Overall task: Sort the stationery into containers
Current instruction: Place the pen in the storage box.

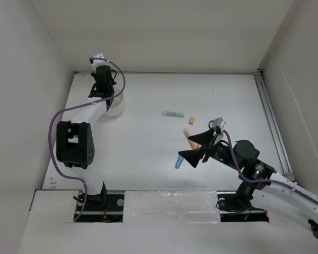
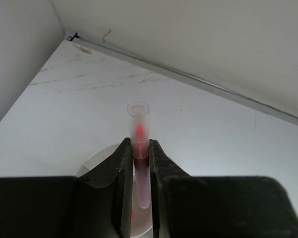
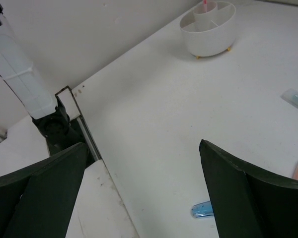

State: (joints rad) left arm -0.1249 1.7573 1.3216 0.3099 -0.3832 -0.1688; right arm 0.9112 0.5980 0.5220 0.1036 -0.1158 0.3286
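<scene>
Left wrist: red pen (image 2: 139, 130) is clamped by the left gripper (image 2: 139, 148) over the tub (image 2: 97, 161), table's (image 1: 148, 95) 10 o'clock; right gripper (image 3: 143, 148) is spread wide, empty.

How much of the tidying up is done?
It looks like it has only just started. I can't tell if anything lies in the white tub yet. In hand: the left pincer is shut on a red pen right over the tub. Left on the table: a green bar, a small tan block, a pinkish pen and a blue marker, near the open right pincer.
</scene>
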